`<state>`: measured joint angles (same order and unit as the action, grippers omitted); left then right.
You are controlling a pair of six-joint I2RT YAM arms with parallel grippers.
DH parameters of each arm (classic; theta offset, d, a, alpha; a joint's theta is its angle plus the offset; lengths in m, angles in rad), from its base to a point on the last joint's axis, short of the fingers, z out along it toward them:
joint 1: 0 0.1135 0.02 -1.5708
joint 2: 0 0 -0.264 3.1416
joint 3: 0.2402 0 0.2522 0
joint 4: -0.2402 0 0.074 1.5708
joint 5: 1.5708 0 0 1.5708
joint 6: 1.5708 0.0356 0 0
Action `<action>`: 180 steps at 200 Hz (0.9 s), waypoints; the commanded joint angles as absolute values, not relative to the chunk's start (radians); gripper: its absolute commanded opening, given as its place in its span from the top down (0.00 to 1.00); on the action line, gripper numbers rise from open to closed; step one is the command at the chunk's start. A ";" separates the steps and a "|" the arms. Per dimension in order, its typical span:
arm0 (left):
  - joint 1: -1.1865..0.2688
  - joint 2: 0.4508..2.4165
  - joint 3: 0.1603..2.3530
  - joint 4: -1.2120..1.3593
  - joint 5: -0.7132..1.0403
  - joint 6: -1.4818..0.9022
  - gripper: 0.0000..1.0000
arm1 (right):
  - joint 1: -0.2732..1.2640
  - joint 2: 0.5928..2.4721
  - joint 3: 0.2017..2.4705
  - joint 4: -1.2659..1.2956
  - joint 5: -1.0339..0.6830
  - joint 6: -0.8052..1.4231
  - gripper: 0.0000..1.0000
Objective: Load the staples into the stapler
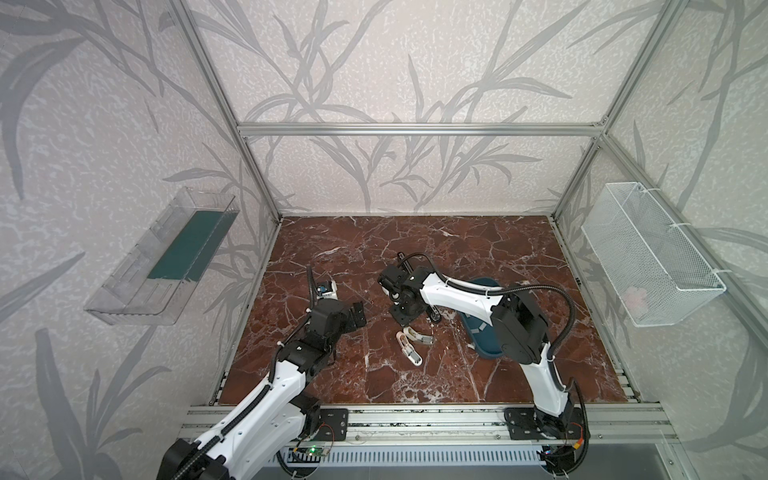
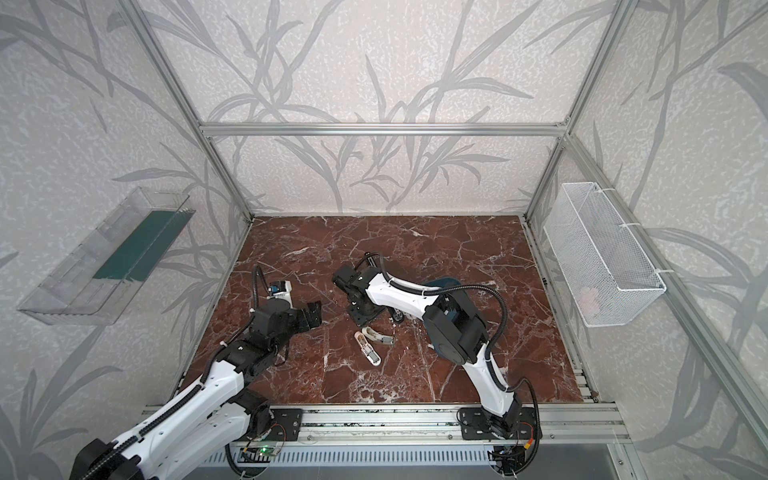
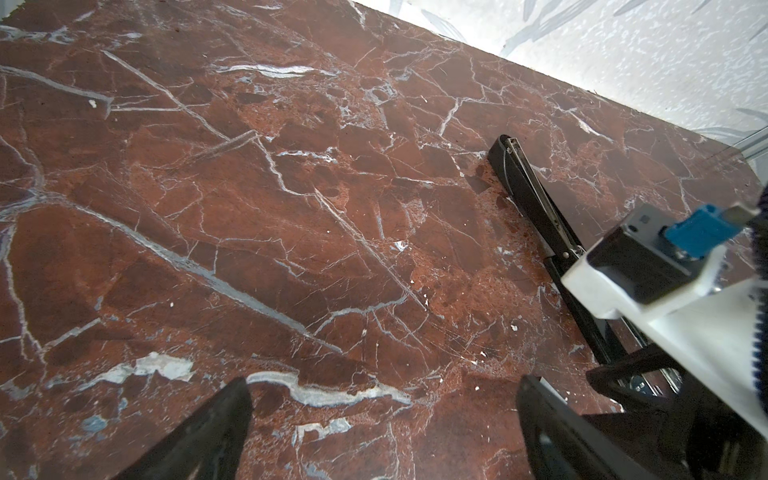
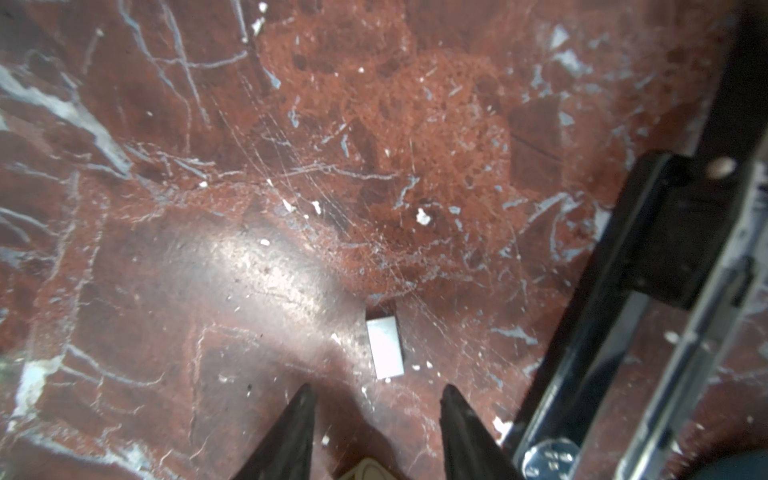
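Staple strip (image 4: 384,347) flat on marble table (image 4: 166,291), just ahead of right hand (image 4: 376,411), hand parted, gripping nothing, black stapler (image 4: 665,291) open alongside, spare strips (image 1: 478,328) in blue tray (image 1: 486,347), left hand (image 3: 382,415) wide apart, empty, wire basket (image 1: 665,266) holds pale pink item (image 1: 636,297)

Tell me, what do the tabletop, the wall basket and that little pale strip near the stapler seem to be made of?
Tabletop: looks like polished red-brown marble, or a print of it, going by the white veins and glossy glare.
Basket: white-coated wire mesh, a grid you can see through.
Staple strip: probably bare metal, since it is flat, pale grey and brightly reflective.
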<state>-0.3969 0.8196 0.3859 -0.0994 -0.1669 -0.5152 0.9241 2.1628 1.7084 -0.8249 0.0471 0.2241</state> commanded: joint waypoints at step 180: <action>-0.385 0.795 0.388 -0.124 -0.178 -0.523 0.01 | 0.933 2.258 1.723 -0.824 0.075 0.170 0.69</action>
